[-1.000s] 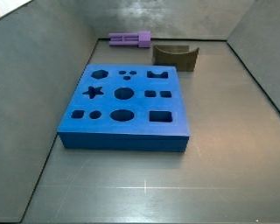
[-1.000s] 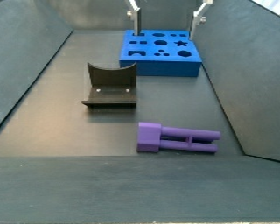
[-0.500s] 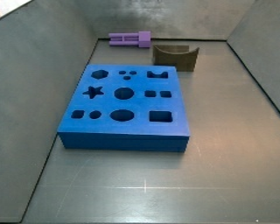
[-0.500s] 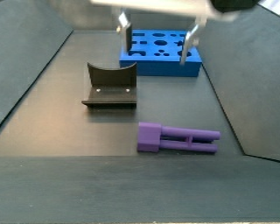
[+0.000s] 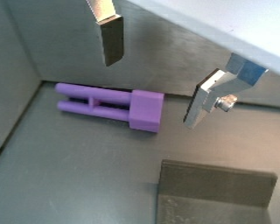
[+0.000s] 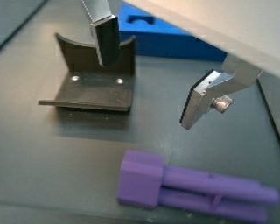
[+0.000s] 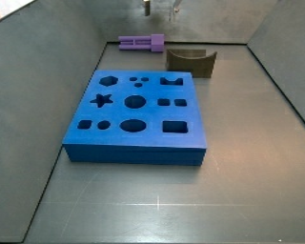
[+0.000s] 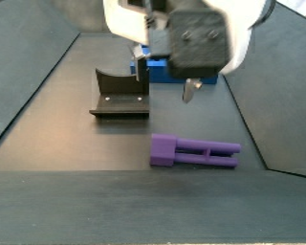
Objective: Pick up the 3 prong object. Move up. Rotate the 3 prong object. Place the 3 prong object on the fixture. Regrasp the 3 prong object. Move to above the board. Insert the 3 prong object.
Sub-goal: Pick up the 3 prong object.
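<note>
**The gripper comes down near the purple peg**

The gripper point(image 6: 150, 79) hangs in the air with its two silver fingers point(image 5: 108, 38) spread wide, and nothing is between them. It is up above the floor, between the fixture point(image 6: 94, 74) and the 3 prong object point(image 6: 189, 185), and it touches neither one.

The 3 prong object point(image 8: 191, 150) lies flat on the gray floor, just beside the fixture point(image 8: 120, 94) and apart from it. Its fat end points toward the fixture and its prongs point away. The board point(image 7: 138, 116) is close to the fixture, on the far side of it from the peg. All its holes look empty.

I think the picking up has not started yet.

What could go wrong? The fingers are not over the peg yet. If the gripper goes straight down from here, one finger could land on top of the peg and push it, or knock it sideways. The fixture is close too, so a finger could bump its raised side. The peg is smooth and small, so a pinch near its end might let it slip or tip.

A second ago only the finger tips showed at the top of a side view, far back by the board. Now the big white and dark gripper point(image 8: 166, 77) fills that view, much closer to the peg. The peg, fixture and board have not moved.
</note>
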Tool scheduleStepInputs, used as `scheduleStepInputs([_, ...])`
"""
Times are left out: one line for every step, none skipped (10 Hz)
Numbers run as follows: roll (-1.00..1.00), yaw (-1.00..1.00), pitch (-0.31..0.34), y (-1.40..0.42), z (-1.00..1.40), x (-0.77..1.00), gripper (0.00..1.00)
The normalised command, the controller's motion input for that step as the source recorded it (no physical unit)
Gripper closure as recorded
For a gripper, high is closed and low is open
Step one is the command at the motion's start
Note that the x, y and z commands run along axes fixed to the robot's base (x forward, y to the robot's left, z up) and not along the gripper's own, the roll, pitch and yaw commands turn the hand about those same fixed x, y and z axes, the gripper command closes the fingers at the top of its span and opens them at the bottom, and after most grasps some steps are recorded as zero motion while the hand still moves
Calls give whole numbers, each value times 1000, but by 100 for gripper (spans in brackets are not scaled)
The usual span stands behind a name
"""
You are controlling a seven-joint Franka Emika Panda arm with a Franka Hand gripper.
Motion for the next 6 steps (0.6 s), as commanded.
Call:
scheduleStepInputs([-103,-811,-304,86,-249,100,0])
scheduleStepInputs([-80,-711,-321,189,-177,80,0])
scheduleStepInputs([-64,-326,-261,569,-180,0,0])
scheduleStepInputs([-51,0,-196,940,-197,-86,0])
scheduleStepInputs([-110,-91,-170,774,-189,0,0])
scheduleStepInputs([-121,-760,-184,180,-180,286,0])
